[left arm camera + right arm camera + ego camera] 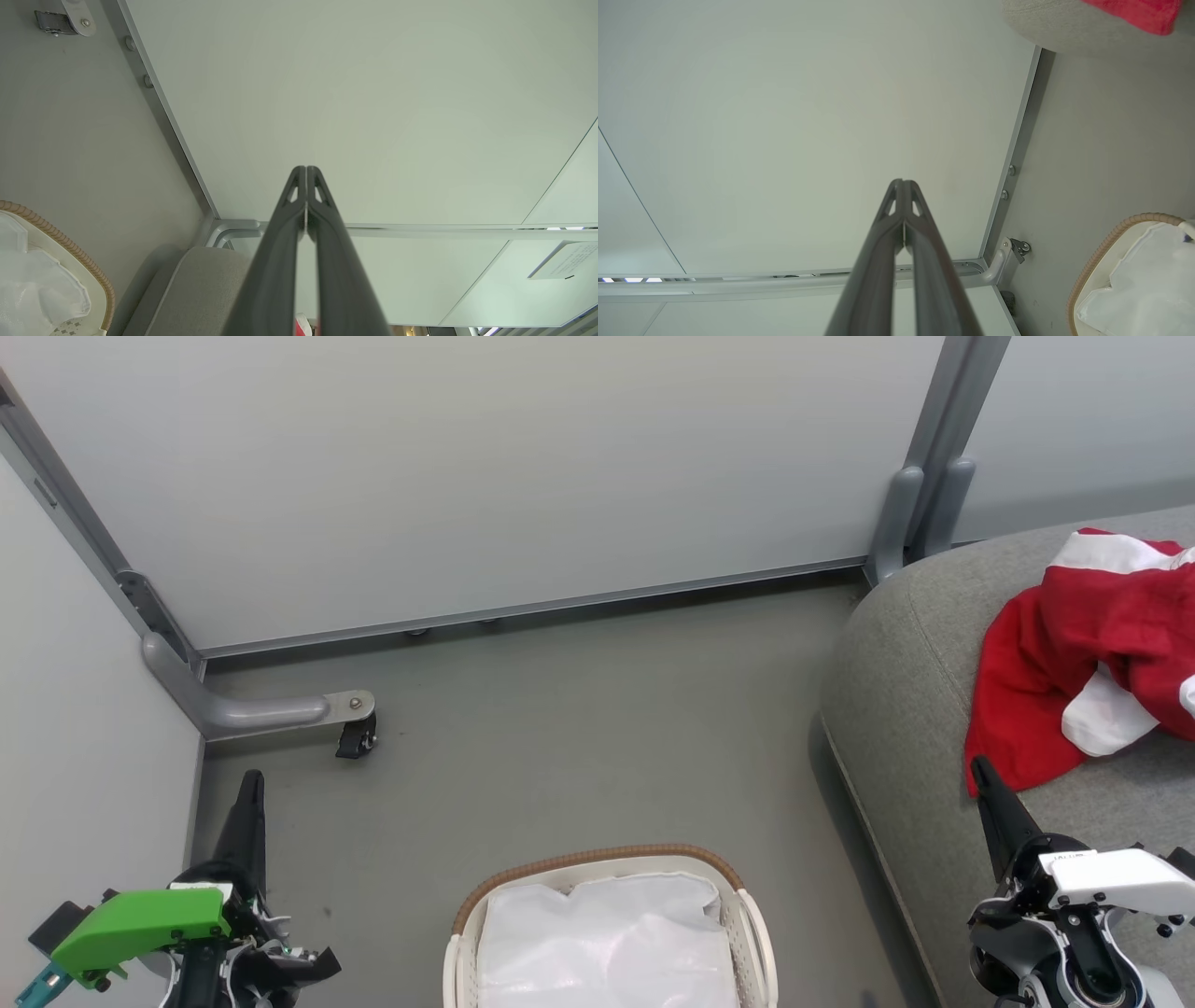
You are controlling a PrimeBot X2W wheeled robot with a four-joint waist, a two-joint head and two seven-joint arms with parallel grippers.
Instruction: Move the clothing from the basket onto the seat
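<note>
Presently: clothing [1092, 653], red with white panels, heaped on the seat [915, 709], outside the basket [597, 861], which holds a white liner [602, 943]. Right fingers [991, 795], pressed together and empty, just beside the clothing's lower edge. Left fingers [249, 807], likewise closed on nothing, well apart from it, over the floor [560, 709].

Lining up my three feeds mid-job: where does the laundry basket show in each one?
Head view: basket at the bottom centre.
Left wrist view: basket in the lower left corner.
Right wrist view: basket in the lower right corner.
Shared landmark: the caster wheel, mid-left in head, top left in left wrist, lower right in right wrist.
</note>
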